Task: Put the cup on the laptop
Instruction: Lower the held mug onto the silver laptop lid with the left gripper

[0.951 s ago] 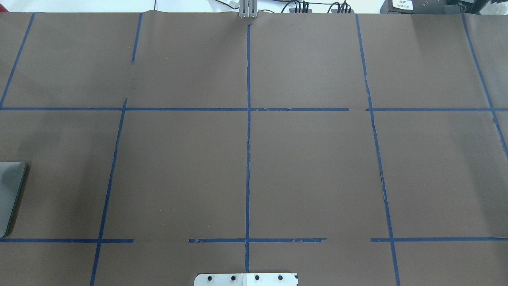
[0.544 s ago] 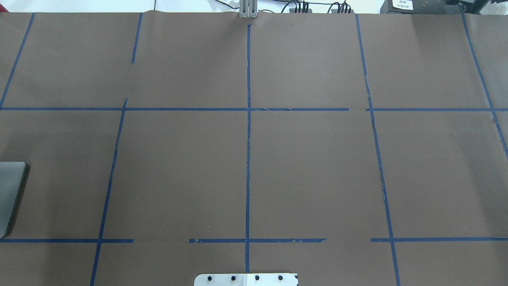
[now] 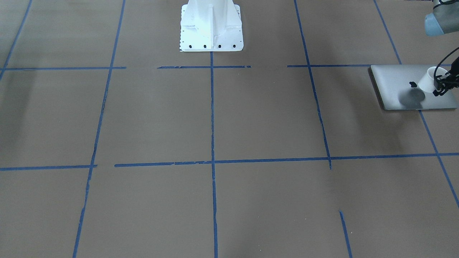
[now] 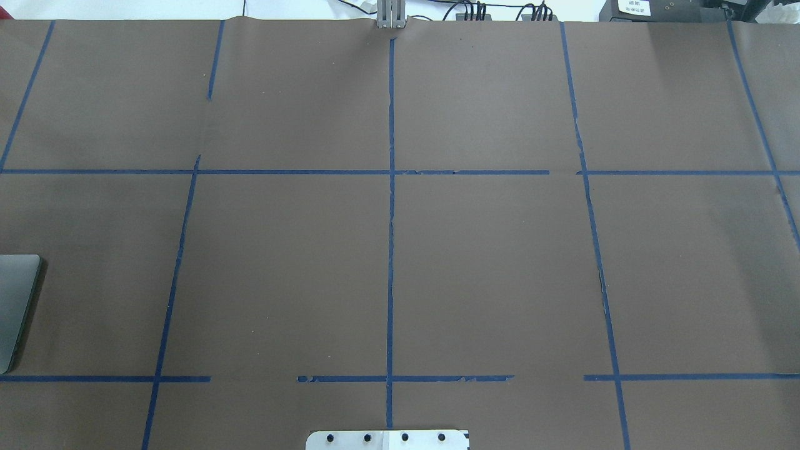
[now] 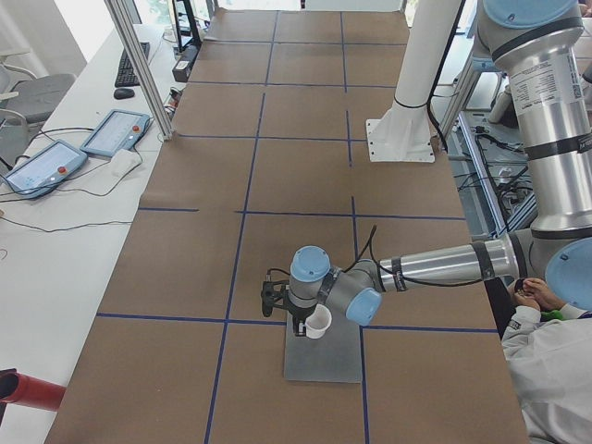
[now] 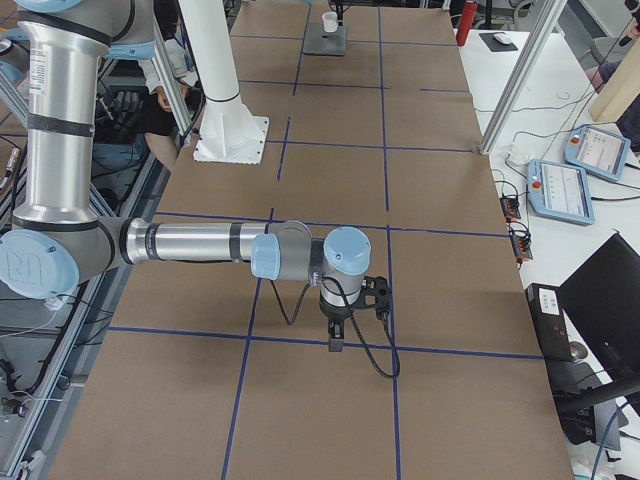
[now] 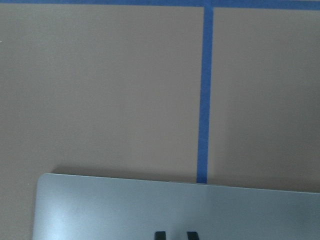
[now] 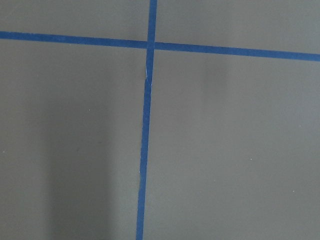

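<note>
The silver-grey laptop lies shut and flat at the table's end on my left side; only its edge shows in the overhead view. The small white cup hangs tilted just above the lid, with its round shadow beside the dark logo. My left gripper is shut on the cup. The left side view shows the cup over the laptop. The left wrist view shows the lid and two close fingertips. My right gripper points down over bare table; I cannot tell its state.
The white robot pedestal stands at the table's middle near edge. Blue tape lines grid the brown cover. A side bench holds pendant tablets. A seated person is beside the left arm's base.
A faint shadow over the laptop's edge and the table beside it has gone from the overhead view. The laptop has not moved.
</note>
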